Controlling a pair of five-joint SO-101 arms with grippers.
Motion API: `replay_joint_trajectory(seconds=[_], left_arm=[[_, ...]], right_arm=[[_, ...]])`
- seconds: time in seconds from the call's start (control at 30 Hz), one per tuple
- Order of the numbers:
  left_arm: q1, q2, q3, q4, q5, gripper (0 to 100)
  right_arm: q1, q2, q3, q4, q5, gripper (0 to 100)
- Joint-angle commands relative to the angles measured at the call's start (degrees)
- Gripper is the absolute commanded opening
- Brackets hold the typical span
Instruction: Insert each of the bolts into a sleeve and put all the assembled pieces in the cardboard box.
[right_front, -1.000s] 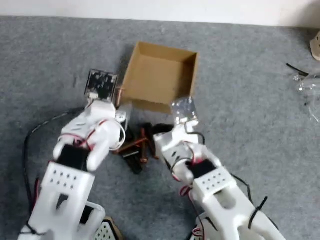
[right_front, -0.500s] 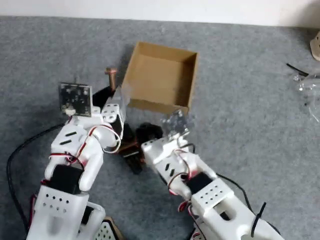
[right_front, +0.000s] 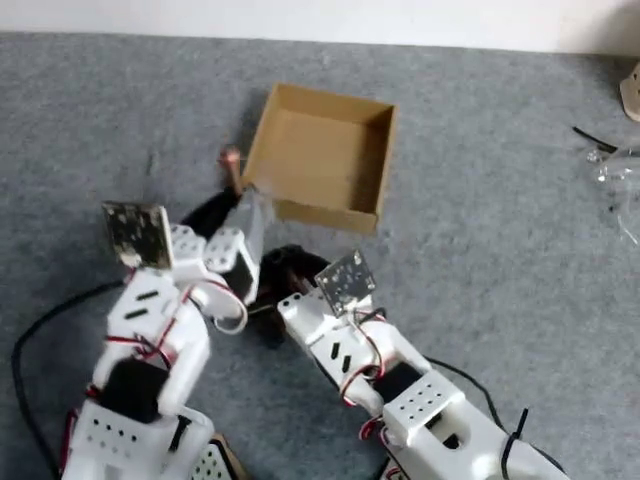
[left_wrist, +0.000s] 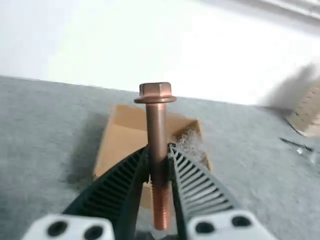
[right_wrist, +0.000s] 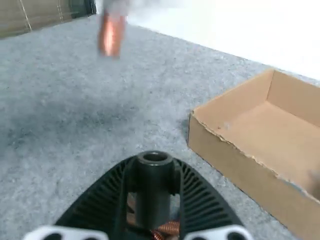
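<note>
The left claw (left_wrist: 159, 150) clamps the bolt (left_wrist: 156, 117) by its shank, head clear. The right claw (right_wrist: 153, 167) grips the sleeve (right_wrist: 152, 192) upright, bore exposed for insertion, near the cardboard box (right_front: 315, 212).

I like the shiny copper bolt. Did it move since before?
Yes. The copper bolt went a little farther from the arms, up along the cardboard box's left wall, away from its near corner.
</note>
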Motion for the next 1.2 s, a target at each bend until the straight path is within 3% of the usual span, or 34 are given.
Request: replay_joint_trajectory(seconds=[0.0, 0.2, 0.83, 0.97, 1.17], left_arm=[[2.15, -6.81, 2.95, -4.75, 0.18, 1], [1.98, -13.93, 11.38, -10.46, 0.18, 1], [2.51, -16.92, 13.32, -8.62, 0.26, 1], [4.44, -16.84, 14.55, -7.82, 0.26, 1], [4.53, -16.75, 15.52, -10.73, 0.18, 1]], right_arm=[[1.63, -2.33, -0.4, -5.05, 0.79, 0.4], [2.33, -2.33, -0.31, -5.23, 0.88, 0.4], [2.95, -2.95, 2.15, -5.58, 2.99, 0.4], [3.3, -9.89, 3.38, -5.14, 9.14, 0.4], [3.12, -29.32, 13.76, -5.05, 9.14, 0.4]])
